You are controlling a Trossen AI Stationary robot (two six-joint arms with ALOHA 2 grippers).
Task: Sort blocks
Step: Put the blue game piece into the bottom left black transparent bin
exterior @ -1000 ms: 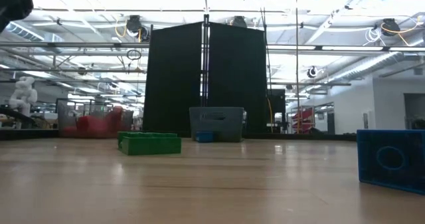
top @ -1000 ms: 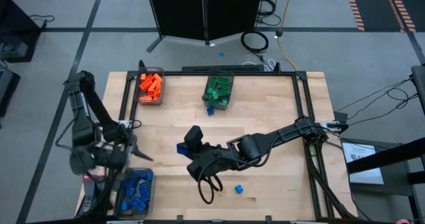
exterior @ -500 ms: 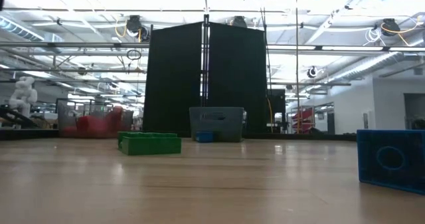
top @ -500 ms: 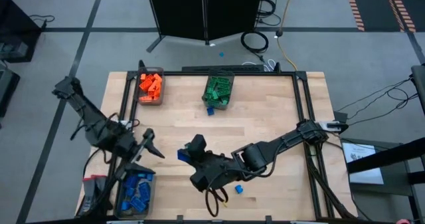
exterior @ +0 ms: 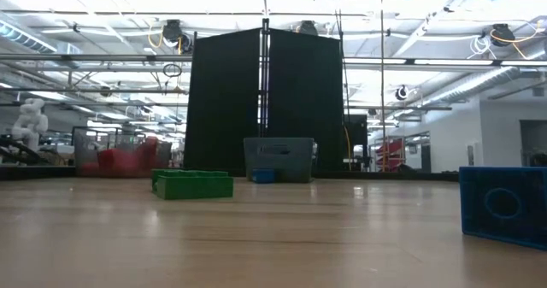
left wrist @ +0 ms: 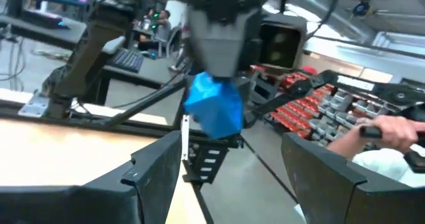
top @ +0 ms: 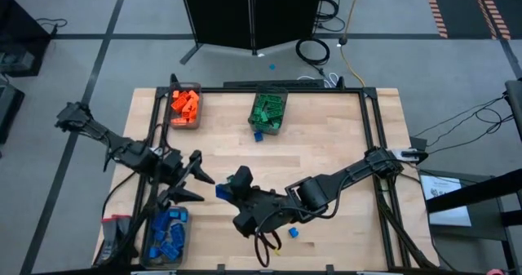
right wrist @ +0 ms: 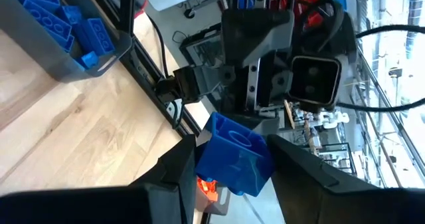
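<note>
My right gripper (top: 228,187) is shut on a blue block (top: 222,191) above the near-left middle of the table. In the right wrist view the block (right wrist: 232,154) fills the gap between my right gripper's (right wrist: 231,143) fingers. My left gripper (top: 204,185) is open and level, facing that block from the table's left, just short of it. In the left wrist view the block (left wrist: 214,104) hangs in front of my left gripper (left wrist: 229,151). Two loose blue blocks lie on the table, one (top: 258,135) by the green bin and one (top: 293,232) near the front edge. My right gripper pinches the blue block by two opposite faces (right wrist: 206,159) between its two fingers. The fingers come roughly level from the table's right, pointing left. The block is lifted clear of the table and juts past the fingertips toward my left gripper.
An orange-filled bin (top: 185,108) and a green-filled bin (top: 269,110) stand at the far edge. A blue-filled bin (top: 167,234) sits at the near-left corner. The low view shows a green block (exterior: 192,184) and a blue block (exterior: 504,201) on the wood. A person's hand (left wrist: 392,127) shows beyond the table.
My left gripper has swung from above the blue bin toward the table's right and is still moving, open, in front of the held blue block, its elbow swinging out to the left. My right gripper has carried the block slightly toward the near edge.
</note>
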